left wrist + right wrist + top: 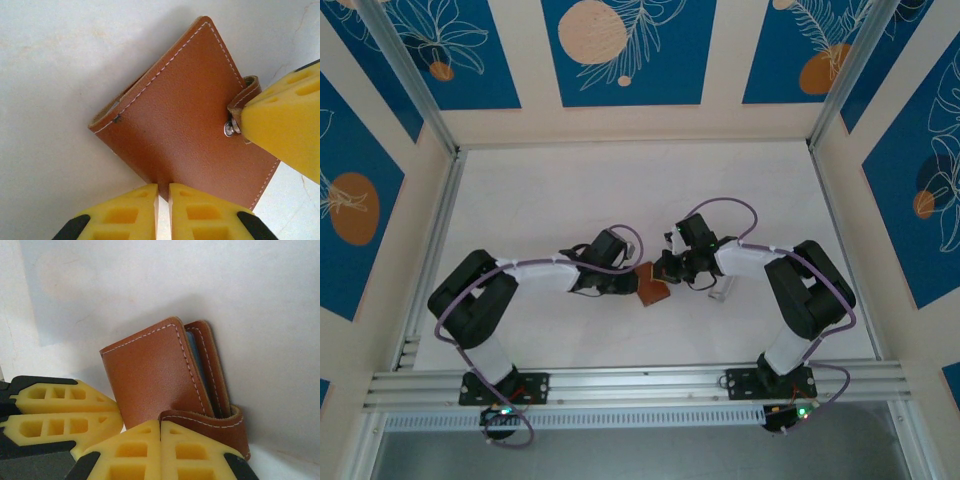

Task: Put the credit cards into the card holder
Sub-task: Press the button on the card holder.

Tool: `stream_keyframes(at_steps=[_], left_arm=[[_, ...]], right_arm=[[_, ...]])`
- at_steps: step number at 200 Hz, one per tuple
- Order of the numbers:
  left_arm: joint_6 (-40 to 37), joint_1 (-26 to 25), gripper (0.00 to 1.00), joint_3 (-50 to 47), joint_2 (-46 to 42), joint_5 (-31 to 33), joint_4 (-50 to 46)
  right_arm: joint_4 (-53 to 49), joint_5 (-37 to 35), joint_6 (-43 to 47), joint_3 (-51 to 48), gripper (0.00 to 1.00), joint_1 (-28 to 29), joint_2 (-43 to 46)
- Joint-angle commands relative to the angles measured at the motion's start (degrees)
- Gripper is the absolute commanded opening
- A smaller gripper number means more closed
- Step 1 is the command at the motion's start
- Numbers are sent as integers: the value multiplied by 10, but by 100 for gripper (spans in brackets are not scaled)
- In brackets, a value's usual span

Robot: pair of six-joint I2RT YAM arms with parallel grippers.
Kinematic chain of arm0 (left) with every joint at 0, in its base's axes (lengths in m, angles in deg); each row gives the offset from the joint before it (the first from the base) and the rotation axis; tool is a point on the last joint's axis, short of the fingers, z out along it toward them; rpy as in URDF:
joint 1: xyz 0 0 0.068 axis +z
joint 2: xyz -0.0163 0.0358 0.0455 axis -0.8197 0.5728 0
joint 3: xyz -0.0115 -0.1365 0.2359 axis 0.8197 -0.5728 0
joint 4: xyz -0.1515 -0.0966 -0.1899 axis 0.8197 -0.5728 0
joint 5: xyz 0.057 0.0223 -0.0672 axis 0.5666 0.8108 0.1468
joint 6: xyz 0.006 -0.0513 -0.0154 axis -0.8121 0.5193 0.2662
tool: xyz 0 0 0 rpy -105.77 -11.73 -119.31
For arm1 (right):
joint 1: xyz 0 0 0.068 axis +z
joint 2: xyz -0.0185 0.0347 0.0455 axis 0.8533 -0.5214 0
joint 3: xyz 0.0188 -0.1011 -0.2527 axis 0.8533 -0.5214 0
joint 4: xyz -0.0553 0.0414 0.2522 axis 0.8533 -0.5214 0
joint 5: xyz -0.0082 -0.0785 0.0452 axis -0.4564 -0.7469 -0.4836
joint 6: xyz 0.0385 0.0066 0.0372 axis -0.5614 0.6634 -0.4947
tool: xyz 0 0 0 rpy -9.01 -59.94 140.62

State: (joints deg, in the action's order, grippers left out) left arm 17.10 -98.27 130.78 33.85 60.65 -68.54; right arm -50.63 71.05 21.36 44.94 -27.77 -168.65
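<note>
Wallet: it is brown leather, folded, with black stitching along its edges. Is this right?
Not quite. The stitching is white, not black; the left wrist view shows it clearly along the edges of the wallet. The rest holds: it is brown leather and folded.

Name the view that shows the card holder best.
Left wrist: the card holder is close, stitched cover and snap sharp. Right wrist shows its open edge and tab; top external, a small brown patch.
</note>
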Motion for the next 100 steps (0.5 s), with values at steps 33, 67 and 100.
stream_keyframes(at_steps=[33, 67, 100], left_arm=[[-4, 1, 13, 14, 39, -4, 12], [-5, 0, 13, 18, 44, -3, 13], [-6, -1, 13, 24, 54, -1, 13]], right_arm=[[-56, -31, 13, 10, 0, 16, -4], [-48, -20, 12, 13, 0, 20, -15], [-38, -8, 7, 10, 0, 22, -23]])
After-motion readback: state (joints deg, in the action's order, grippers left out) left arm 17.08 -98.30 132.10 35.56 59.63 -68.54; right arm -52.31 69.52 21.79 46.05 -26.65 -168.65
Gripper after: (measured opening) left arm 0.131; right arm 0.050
